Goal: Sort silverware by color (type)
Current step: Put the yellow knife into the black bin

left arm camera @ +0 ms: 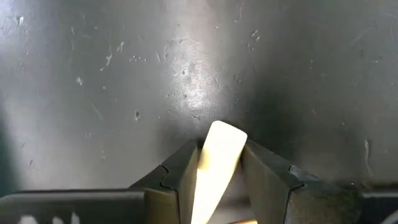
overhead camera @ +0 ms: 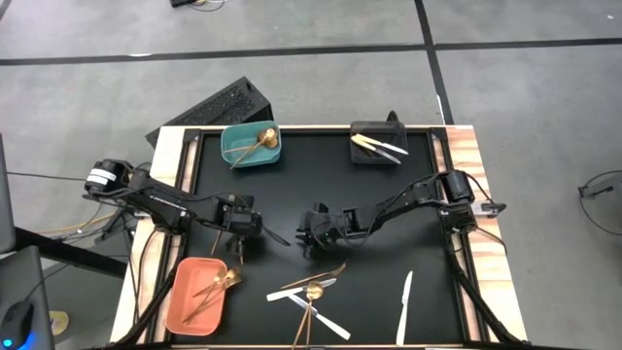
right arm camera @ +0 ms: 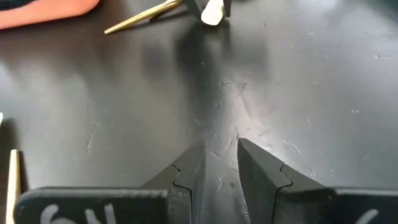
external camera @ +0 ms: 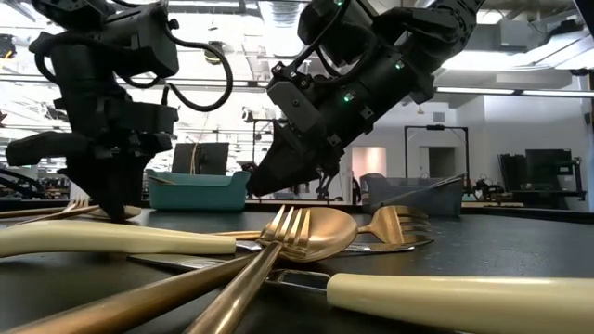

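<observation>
My left gripper (overhead camera: 237,236) points down at the table just beyond the salmon bin (overhead camera: 177,303) and is shut on a white knife handle (left arm camera: 217,155). A gold stem (right arm camera: 142,18) sticks out beside its fingers; whether it is held too I cannot tell. My right gripper (overhead camera: 309,236) hovers low over bare table at mid-table, fingers a narrow gap apart, holding nothing (right arm camera: 219,155). A crossed pile of gold forks, a spoon and white knives (overhead camera: 311,292) lies near the near edge, filling the foreground of the low view (external camera: 306,232). One white knife (overhead camera: 405,295) lies alone to the right. My left gripper pinches the white handle between its two fingers (left arm camera: 264,174), coming from above and pointing down. The handle's rounded end (left arm camera: 225,134) pokes out past the fingertips toward the table. The rest of the utensil is hidden behind the gripper.
The teal bin (overhead camera: 229,148) at the far left holds a gold spoon. White knives lie in the black bin (overhead camera: 362,130) at the far right, and gold forks in the salmon bin. Bare black mat (overhead camera: 389,224) lies between the grippers and the bins.
</observation>
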Tool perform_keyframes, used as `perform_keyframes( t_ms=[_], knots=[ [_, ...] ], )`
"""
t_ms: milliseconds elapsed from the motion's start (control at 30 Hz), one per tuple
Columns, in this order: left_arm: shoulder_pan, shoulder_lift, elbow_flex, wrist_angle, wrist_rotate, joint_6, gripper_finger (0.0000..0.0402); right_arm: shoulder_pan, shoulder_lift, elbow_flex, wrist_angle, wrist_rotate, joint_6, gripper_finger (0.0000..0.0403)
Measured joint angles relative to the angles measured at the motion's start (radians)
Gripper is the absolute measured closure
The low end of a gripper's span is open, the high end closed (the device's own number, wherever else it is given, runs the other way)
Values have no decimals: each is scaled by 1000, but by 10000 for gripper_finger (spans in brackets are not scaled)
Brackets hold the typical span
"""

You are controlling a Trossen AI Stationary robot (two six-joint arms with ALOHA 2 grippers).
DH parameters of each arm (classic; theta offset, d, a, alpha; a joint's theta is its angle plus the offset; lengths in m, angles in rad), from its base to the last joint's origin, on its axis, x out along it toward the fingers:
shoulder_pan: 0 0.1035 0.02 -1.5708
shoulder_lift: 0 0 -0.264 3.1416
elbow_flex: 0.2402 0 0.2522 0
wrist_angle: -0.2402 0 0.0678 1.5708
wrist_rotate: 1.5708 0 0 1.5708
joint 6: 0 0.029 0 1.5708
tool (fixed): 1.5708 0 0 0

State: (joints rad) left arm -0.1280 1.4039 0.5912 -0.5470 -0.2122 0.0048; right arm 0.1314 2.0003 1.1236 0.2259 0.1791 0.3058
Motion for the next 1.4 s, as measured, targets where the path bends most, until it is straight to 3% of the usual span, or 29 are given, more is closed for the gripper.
perform_keyframes(
  t_ms=[167,333,600,700,833,967,1100,1233,1400],
  knots=[
    [-4,2,1,60,-7,55,338,2,0,0,-6,1,0,290],
    [-3,5,-1,249,-88,81,369,14,-21,-1,-117,10,47,290],
    [-6,7,107,375,-241,125,374,63,-197,-1,-503,299,87,290],
    [-6,6,180,396,-234,115,374,93,-290,-1,-633,392,104,290],
    [-10,1,249,398,-182,103,375,132,-435,-36,-693,427,89,290],
    [-26,-11,259,526,-146,140,375,146,-590,-185,-536,418,79,290],
    [-30,-16,234,754,-80,178,375,139,-688,-407,-113,333,15,290],
    [-28,-16,213,967,-4,190,375,143,-686,-591,365,304,-41,290],
    [-28,-16,207,1086,12,222,375,140,-632,-663,601,309,-126,289]
  ],
)
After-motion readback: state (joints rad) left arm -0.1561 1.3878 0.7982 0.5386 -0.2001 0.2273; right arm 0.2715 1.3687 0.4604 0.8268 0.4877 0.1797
